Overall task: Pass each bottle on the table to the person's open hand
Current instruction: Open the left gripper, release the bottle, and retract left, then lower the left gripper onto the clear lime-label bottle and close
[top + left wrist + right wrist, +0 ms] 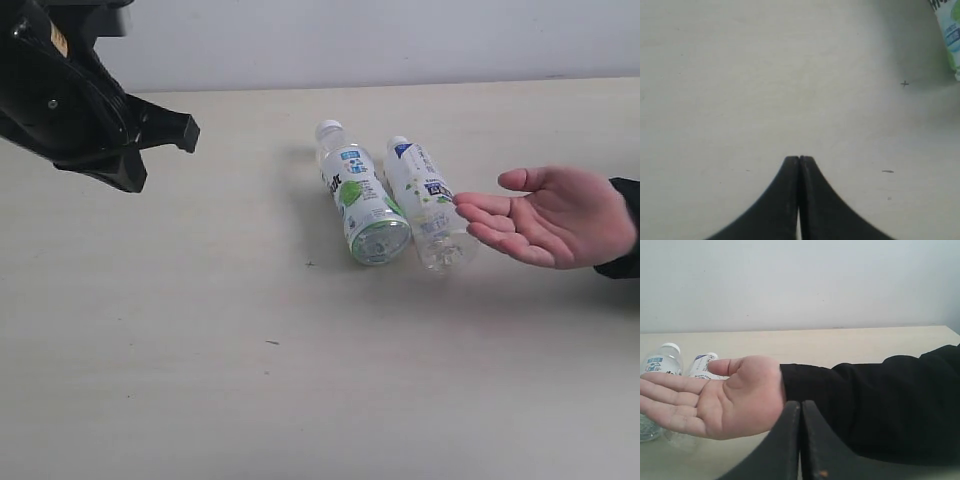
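1. Looking across the table [200, 360], you see two clear bottles lying on their sides near its middle, white caps pointing toward the far wall.
2. The green-labelled bottle [362, 200] lies to the left, and the blue-labelled bottle [428, 205] lies just beside it on the right.
3. The person's open hand [555, 218] is palm up, fingertips reaching the blue-labelled bottle; you cannot tell whether they touch.
4. Your left gripper [799, 159] hovers over bare table, well apart from both bottles, its jaws pressed together on nothing.
5. Your right gripper [800, 403] also has its jaws together and empty, close to the person's black sleeve [875, 405].
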